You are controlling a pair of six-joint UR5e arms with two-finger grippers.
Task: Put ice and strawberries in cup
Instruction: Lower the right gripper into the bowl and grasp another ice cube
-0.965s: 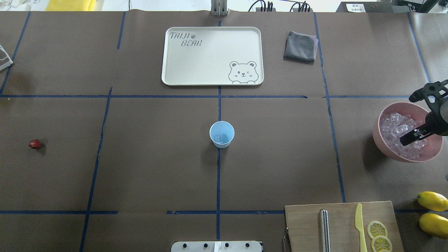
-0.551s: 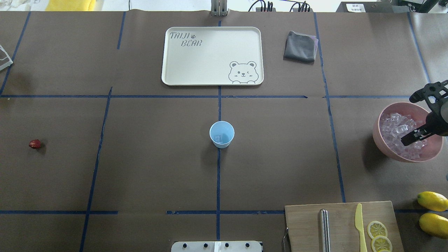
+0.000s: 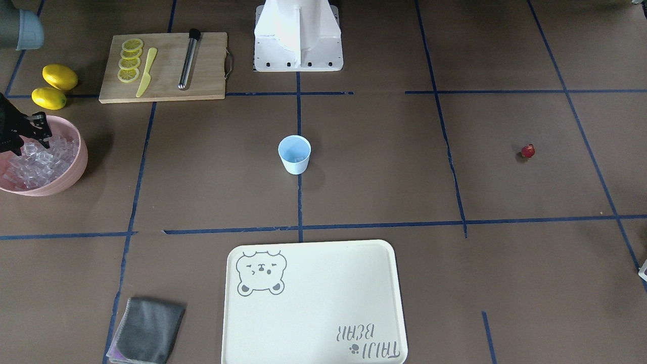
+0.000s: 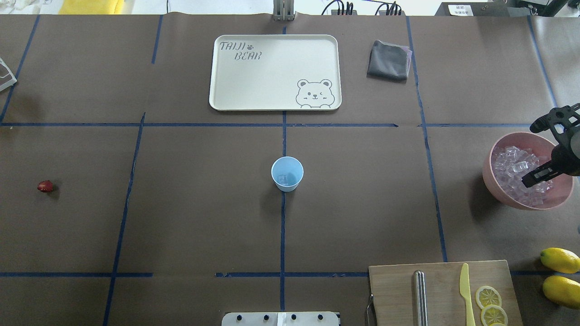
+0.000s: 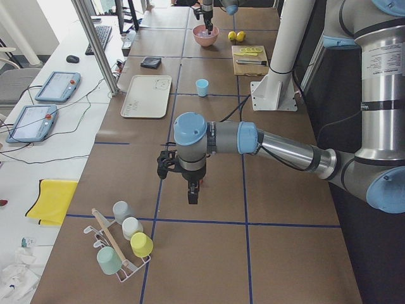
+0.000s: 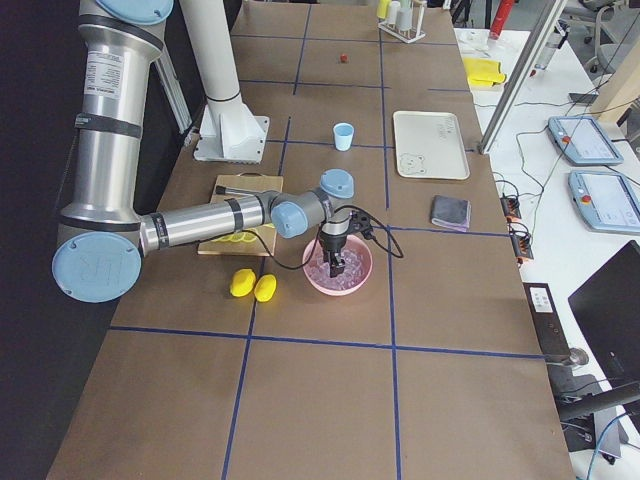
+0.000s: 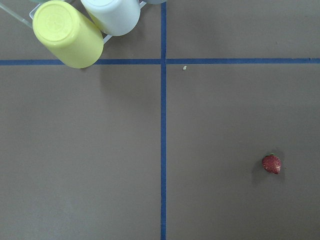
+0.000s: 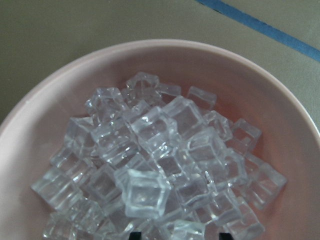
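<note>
Right tool (image 4: 529,179), jaws parted, gripping nothing yet, now sits slightly deeper in the ice (image 4: 512,165), pink bowl (image 4: 486,171), frame right; cup (image 4: 287,173) mid-frame, strawberry (image 4: 45,186) far left: another cube pick likely beginning.

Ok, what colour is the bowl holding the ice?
Pink bowl, clearest in the right wrist view.

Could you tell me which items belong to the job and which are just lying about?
Job: clear ice cubes in the pink bowl, tiny red strawberry, light-blue plastic cup.
Lying about: yellow lemons, wooden cutting board, cream bear tray, folded grey cloth.
</note>
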